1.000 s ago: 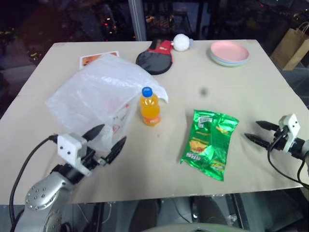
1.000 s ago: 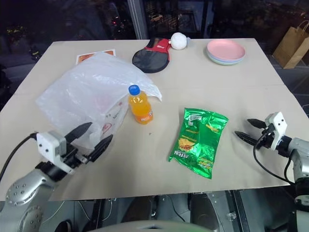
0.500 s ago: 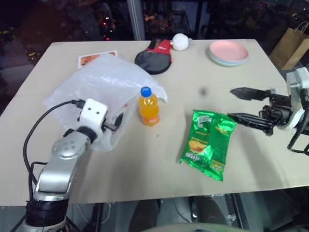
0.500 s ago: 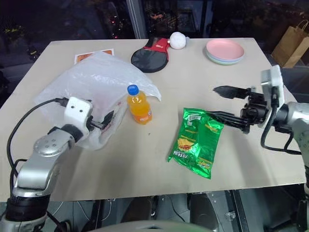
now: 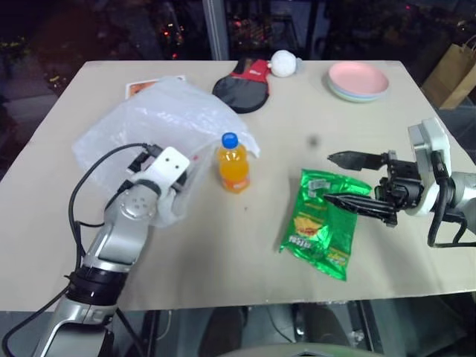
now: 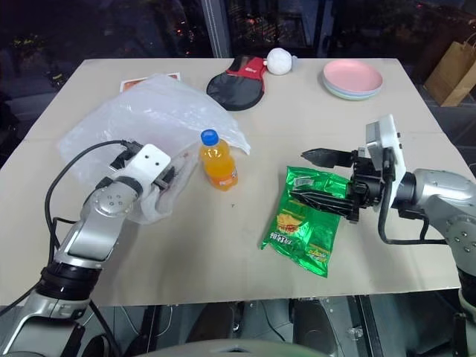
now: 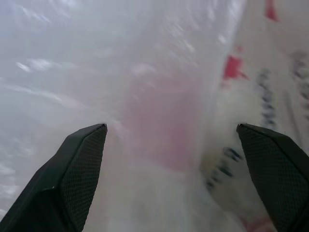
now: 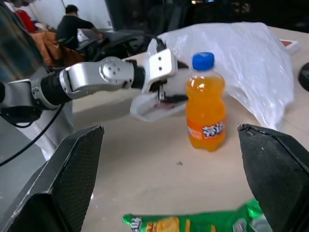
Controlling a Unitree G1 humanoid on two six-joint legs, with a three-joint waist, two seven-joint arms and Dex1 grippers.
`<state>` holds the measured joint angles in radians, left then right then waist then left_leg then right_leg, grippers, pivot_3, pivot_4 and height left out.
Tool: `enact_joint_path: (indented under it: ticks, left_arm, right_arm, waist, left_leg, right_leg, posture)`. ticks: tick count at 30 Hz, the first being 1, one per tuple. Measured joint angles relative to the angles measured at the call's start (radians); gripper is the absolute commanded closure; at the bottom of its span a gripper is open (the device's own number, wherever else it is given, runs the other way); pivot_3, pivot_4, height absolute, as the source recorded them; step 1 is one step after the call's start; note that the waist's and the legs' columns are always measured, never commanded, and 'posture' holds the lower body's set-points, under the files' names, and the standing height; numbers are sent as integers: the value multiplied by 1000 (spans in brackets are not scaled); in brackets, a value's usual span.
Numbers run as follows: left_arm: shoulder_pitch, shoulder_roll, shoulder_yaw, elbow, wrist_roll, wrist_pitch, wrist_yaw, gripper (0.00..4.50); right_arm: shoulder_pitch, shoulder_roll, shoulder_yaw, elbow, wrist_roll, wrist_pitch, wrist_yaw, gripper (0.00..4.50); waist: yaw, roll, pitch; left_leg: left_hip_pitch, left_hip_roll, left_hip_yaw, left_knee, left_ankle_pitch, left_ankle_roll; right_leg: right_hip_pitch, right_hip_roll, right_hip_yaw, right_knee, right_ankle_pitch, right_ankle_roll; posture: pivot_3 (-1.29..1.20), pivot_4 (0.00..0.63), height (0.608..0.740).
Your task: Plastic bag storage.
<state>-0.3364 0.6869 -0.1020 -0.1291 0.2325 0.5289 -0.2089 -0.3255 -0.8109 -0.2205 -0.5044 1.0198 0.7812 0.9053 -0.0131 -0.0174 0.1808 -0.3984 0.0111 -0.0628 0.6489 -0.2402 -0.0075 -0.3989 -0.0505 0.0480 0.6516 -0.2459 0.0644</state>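
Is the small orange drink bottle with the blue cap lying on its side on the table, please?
No, the orange drink bottle stands upright, blue cap on top, beside the plastic bag.

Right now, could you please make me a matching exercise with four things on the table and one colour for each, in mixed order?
Things:
1. plastic bag
2. drink bottle
3. snack packet
4. stack of plates

Colours:
A. pink on top
B. translucent white with red print
C. green
D. orange with a blue cap

Pairs: 1-B, 2-D, 3-C, 4-A
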Motion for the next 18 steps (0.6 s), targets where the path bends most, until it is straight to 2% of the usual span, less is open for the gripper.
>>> enact_joint_path:
  ticks: [2, 5, 9, 11, 13, 18]
  left_arm:
    - [-13, -1, 0, -5, 21, -12, 8, 52]
    - [-8, -1, 1, -15, 56, -3, 8, 876]
    - [22, 25, 0, -14, 111, 19, 0, 2497]
    - [23, 44, 1, -14, 134, 23, -13, 3636]
    - [28, 61, 0, -17, 149, 21, -37, 4263]
    - [101, 79, 5, -117, 152, 6, -118, 4263]
  right_arm:
    - [4, 1, 0, 1, -7, -7, 1, 0]
    - [15, 9, 1, 4, -27, -23, 2, 0]
    - [15, 21, 1, 10, -33, -32, 2, 0]
    - [14, 28, 7, 17, -35, -41, 3, 0]
    - [11, 33, 15, 21, -43, -46, 5, 0]
    - [8, 35, 17, 44, -66, -55, 7, 0]
  waist:
    - [0, 0, 0]
    - [0, 0, 0]
    - [-1, 0, 0]
    - [0, 0, 0]
    - [0, 0, 0]
    - [0, 0, 0]
  left_leg:
    - [0, 0, 0, 0, 0, 0]
    - [0, 0, 0, 0, 0, 0]
    - [0, 0, 0, 0, 0, 0]
    - [0, 0, 0, 0, 0, 0]
    - [0, 0, 1, 0, 0, 0]
    - [-1, 0, 1, 0, 0, 0]
  right_leg:
    - [0, 0, 0, 0, 0, 0]
    - [0, 0, 0, 1, 0, 0]
    - [-1, 0, 0, 2, 0, 0]
    - [-2, 0, 0, 3, 0, 0]
    - [-2, 0, 1, 3, 0, 0]
    - [-2, 0, 1, 3, 0, 0]
  posture:
    - [0, 150, 740]
    - [0, 150, 740]
    - [0, 150, 740]
    - [0, 150, 740]
    - [0, 150, 740]
    - [0, 150, 740]
